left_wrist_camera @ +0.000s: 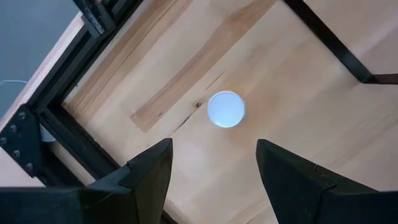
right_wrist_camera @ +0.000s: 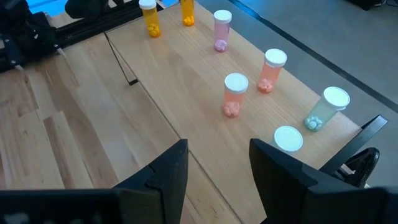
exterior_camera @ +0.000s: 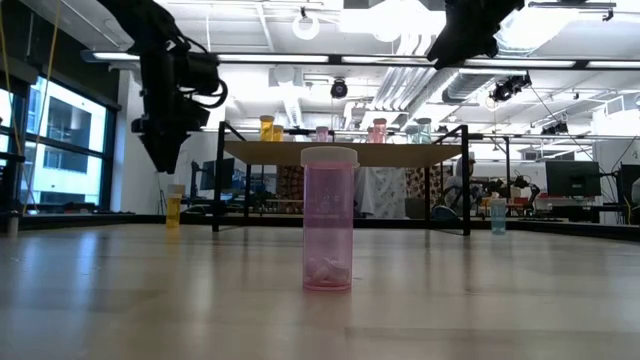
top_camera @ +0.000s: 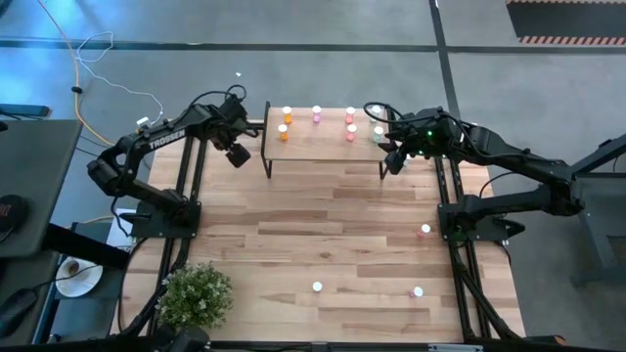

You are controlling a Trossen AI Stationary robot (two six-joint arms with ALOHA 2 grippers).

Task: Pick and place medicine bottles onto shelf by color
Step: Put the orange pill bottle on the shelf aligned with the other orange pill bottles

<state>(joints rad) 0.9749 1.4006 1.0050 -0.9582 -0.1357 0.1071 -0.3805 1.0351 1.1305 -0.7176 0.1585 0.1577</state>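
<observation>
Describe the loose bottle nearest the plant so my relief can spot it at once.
Start at the table edge farthest from the shelf, where the plant sits at the left arm's corner. Midway along that edge an upright pink bottle with a white cap stands alone. The other two pink bottles off the shelf stand by the right arm's base.
</observation>
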